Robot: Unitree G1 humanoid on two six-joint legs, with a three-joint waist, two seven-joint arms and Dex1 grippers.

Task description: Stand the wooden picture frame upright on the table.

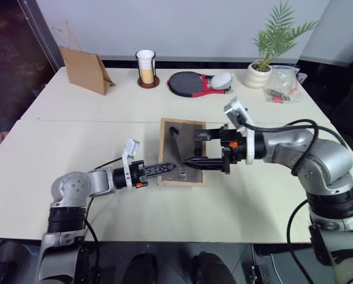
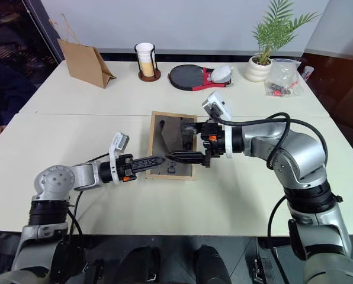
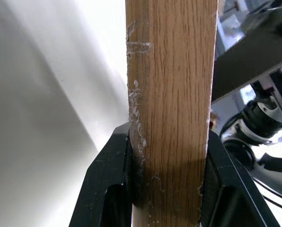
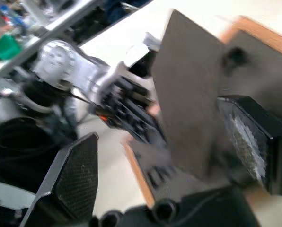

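The wooden picture frame is held above the middle of the table, its dark back up and its fold-out stand raised. My left gripper clamps the frame's left wooden edge between both fingers. My right gripper reaches in from the right, spread wide around the stand, gripping nothing. Far left stands a brown paper bag
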